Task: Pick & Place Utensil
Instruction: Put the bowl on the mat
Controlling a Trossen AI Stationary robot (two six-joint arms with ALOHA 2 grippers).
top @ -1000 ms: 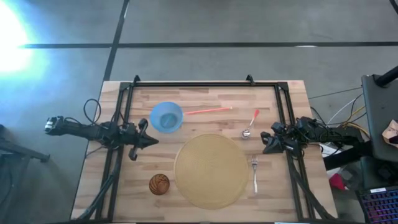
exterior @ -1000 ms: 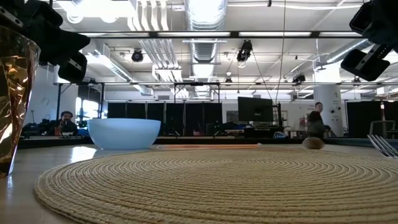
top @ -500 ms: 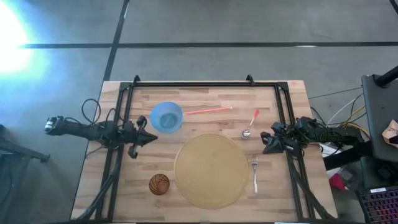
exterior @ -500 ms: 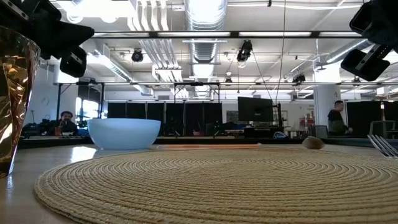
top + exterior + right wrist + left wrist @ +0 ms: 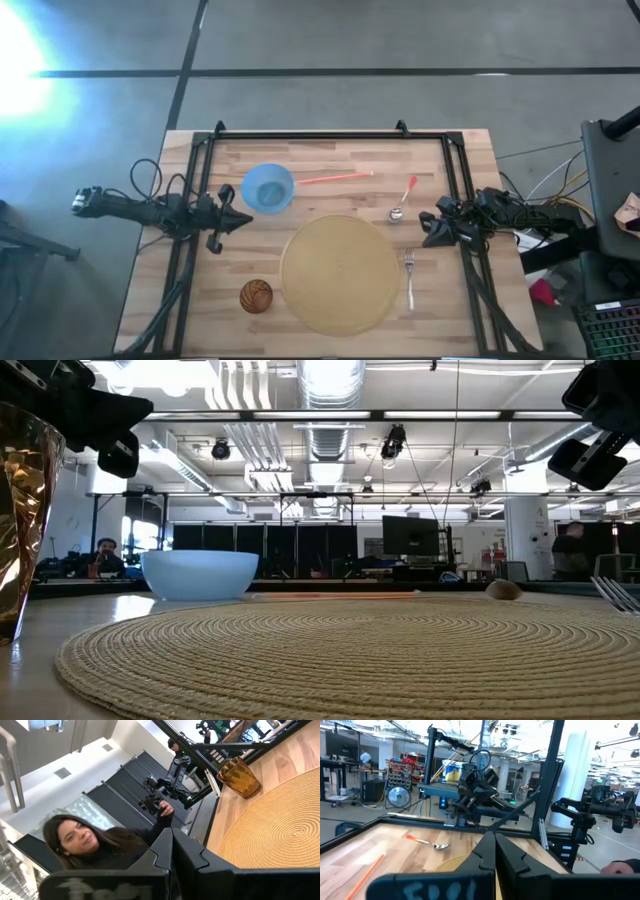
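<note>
left gripper [image 5: 240,222]: above table's left side, just below-left of the blue bowl [image 5: 268,188] in the high view, fingers pressed together, holding nothing
right gripper [image 5: 424,227]: at table's right side, between spoon and fork, fingers pressed together, empty
spoon [image 5: 403,199]: red handle, metal bowl end, flat on wood just off the mat's upper right edge; in low view only a small lump [image 5: 503,590] shows
fork [image 5: 409,278]: lies along the mat's right edge; low view cuts it off, only tines [image 5: 620,594] visible
red straw [image 5: 334,178]: on wood right of the bowl, one end near its rim
placemat [image 5: 340,274]: round woven, centre-front of table
amber cup [image 5: 255,296]: left of mat, cropped at low view's edge [image 5: 20,510]
table [image 5: 330,157]: light wood planks, black frame rails round it
room: grey floor, open lab, ceiling ducts and lights; person's face and raised hand fill part of right wrist view, seated person far left in low view
</note>
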